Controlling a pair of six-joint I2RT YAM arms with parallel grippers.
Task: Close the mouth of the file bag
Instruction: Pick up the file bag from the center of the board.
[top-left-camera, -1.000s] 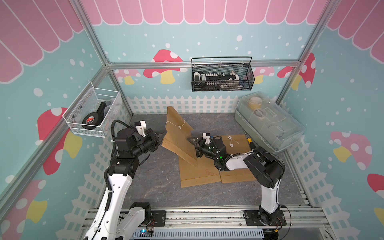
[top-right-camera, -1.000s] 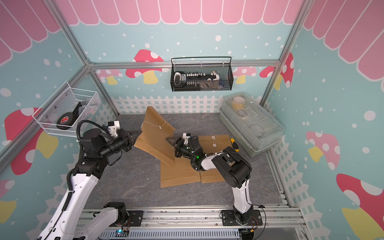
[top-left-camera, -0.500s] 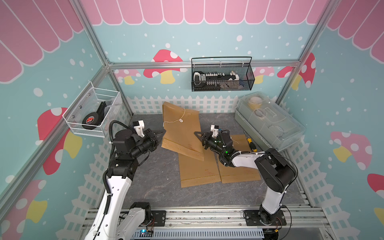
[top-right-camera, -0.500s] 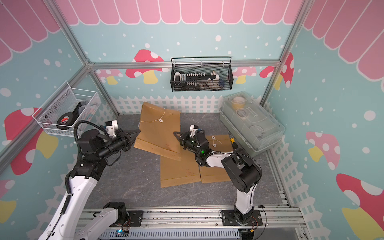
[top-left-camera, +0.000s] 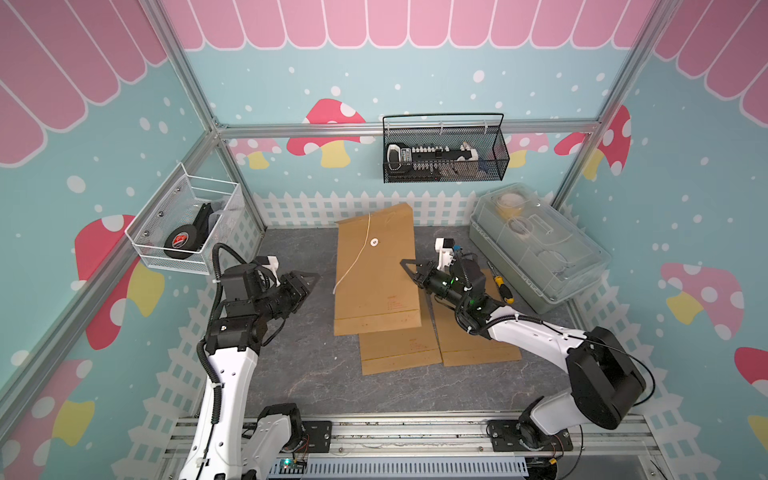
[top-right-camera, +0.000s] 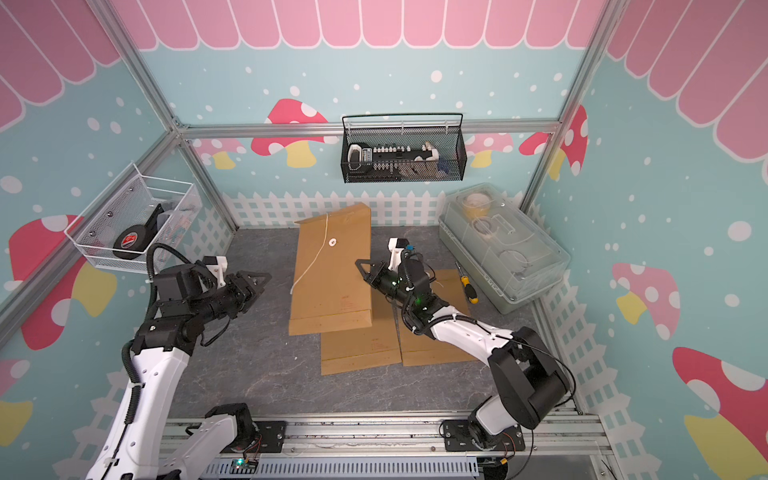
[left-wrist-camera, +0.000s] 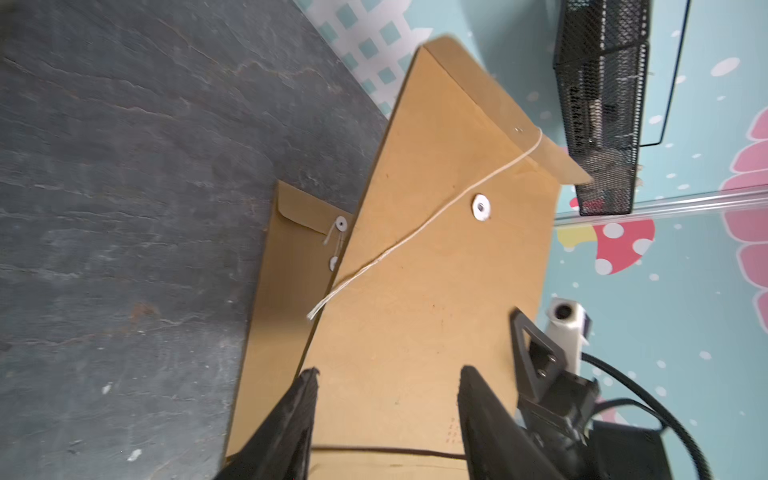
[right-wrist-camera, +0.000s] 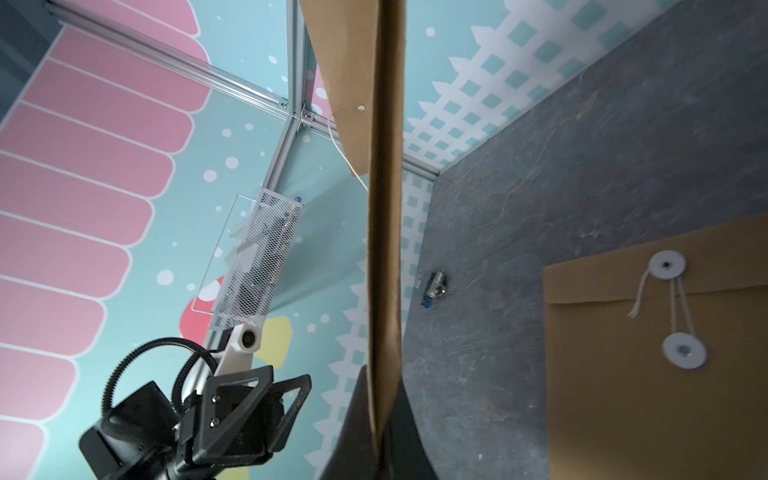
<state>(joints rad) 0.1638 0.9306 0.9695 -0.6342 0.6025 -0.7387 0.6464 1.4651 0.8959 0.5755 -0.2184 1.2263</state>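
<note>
"Bag (top-left-camera: 376, 266): where was it seen?"
"It was propped at a slant mid-table, its right edge pinched tight in the right gripper (top-left-camera: 409, 269). The left gripper (top-left-camera: 311, 281) was parted, empty, apart on its left."
"What risk was judged?"
"The thin edge could be slipped from the pinch, or the loose string (top-left-camera: 353, 259) snagged, as the flap (top-left-camera: 376, 214) was left unfolded."
"What was counted?"
"Three bags: the held one, a middle bag (top-left-camera: 399, 351) and a right bag (top-left-camera: 473, 351), both flat. Two grippers, two strings, one screwdriver (top-left-camera: 500, 286), one box (top-left-camera: 540, 253)."
</note>
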